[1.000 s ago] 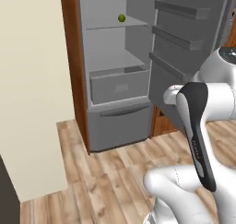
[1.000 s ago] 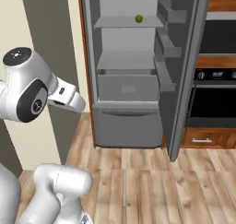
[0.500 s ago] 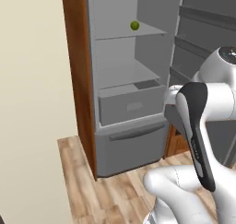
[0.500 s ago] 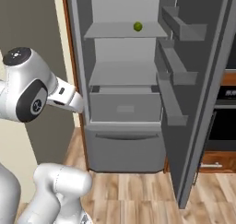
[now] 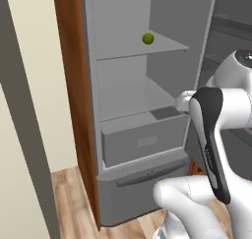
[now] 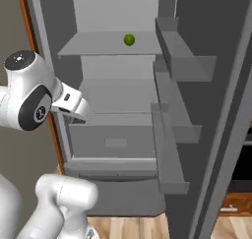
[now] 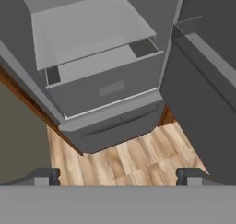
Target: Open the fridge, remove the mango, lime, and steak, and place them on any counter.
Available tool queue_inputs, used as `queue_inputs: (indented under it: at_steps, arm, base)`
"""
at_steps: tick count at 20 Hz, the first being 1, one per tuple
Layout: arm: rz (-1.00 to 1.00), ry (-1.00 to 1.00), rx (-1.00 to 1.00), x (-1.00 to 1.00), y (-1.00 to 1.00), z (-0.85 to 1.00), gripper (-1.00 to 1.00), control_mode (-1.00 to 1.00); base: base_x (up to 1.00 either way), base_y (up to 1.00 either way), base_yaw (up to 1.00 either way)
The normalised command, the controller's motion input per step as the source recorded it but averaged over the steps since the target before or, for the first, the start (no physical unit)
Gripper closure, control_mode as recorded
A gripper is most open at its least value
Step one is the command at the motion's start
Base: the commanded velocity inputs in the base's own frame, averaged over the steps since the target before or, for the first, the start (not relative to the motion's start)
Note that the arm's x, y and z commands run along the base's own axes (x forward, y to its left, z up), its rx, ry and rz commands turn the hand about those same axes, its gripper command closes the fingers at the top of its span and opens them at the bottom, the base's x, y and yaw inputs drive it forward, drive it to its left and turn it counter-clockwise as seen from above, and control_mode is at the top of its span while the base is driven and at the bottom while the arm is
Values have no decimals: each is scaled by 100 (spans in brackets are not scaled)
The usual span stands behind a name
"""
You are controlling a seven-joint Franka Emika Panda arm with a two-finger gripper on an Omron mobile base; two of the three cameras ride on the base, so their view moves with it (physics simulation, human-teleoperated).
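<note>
Pincer point(image 7: 118, 174) spread wide, empty, before the open fridge point(image 7: 106, 98)

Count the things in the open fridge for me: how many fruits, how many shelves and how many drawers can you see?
Fruits: 1, the lime
Shelves inside: 2, upper shelf and lower shelf
Drawers: 2, upper grey drawer and lower grey drawer
Total: 5

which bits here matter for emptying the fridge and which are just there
Job:
- tall matte grey fridge, door open
- small round bright green lime on its upper shelf
- open two-finger gripper

Just there:
- reddish-brown wood side panel
- light wood plank floor
</note>
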Motion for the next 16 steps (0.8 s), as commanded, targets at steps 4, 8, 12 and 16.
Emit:
queue_inputs:
  at_steps: [4, 8, 12, 16]
  arm:
    - [0, 0, 0, 0, 0, 0, -100, 100]
    - [0, 0, 0, 0, 0, 0, -100, 100]
    - [0, 0, 0, 0, 0, 0, -100, 100]
    - [0, 0, 0, 0, 0, 0, -100, 100]
  base:
    - [80, -10, 0]
    - [60, -11, 0]
    - [62, -18, 0]
    - [62, -19, 0]
